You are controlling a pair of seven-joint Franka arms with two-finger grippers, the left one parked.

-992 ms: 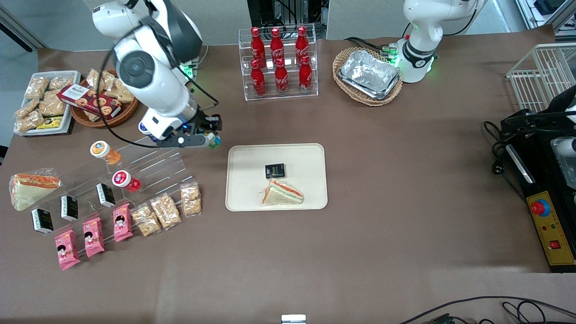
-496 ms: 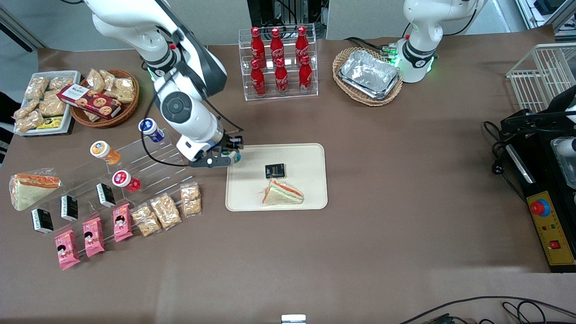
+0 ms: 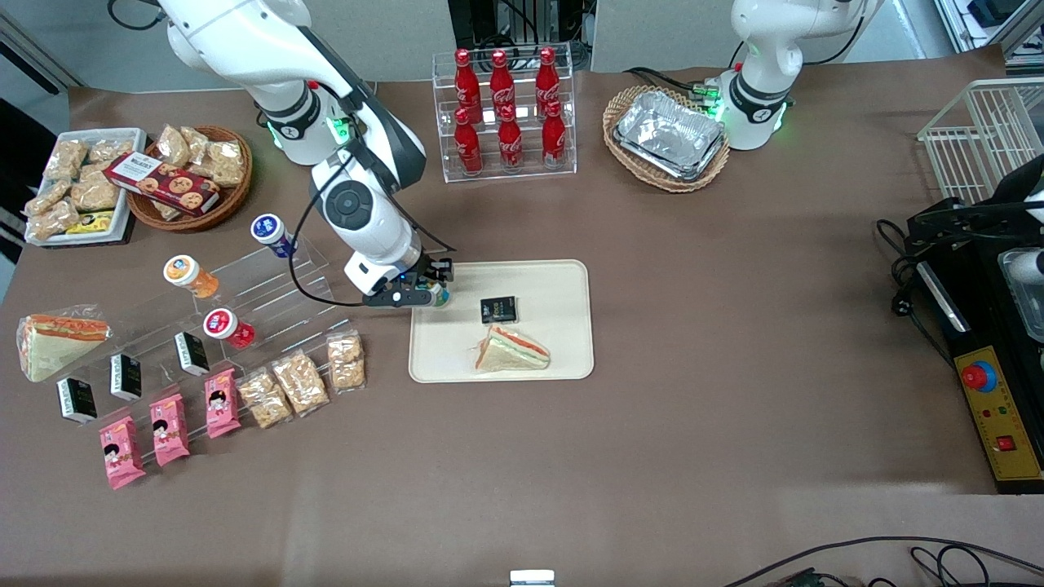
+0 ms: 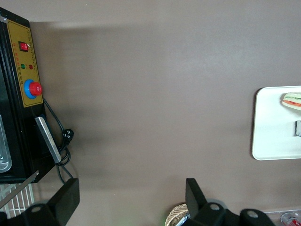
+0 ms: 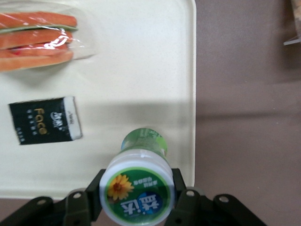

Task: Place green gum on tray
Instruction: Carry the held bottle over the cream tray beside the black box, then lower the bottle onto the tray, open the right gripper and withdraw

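Green gum [image 5: 139, 186] in hand [image 3: 432, 292], above tray [image 3: 563, 281] beside black packet [image 5: 45, 119].

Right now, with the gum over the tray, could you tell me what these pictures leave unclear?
- Front view: the green gum is mostly covered by the gripper; its label is too small to read.
- Right wrist view: whether the gum's base touches the tray is hidden by the bottle itself.
- Right wrist view: the sandwich is cut off by the picture's edge.
- Left wrist view: only the tray's corner shows; the gum is out of frame.

The hand [image 3: 436, 291] hides most of the green gum [image 3: 440, 295] in the front view.
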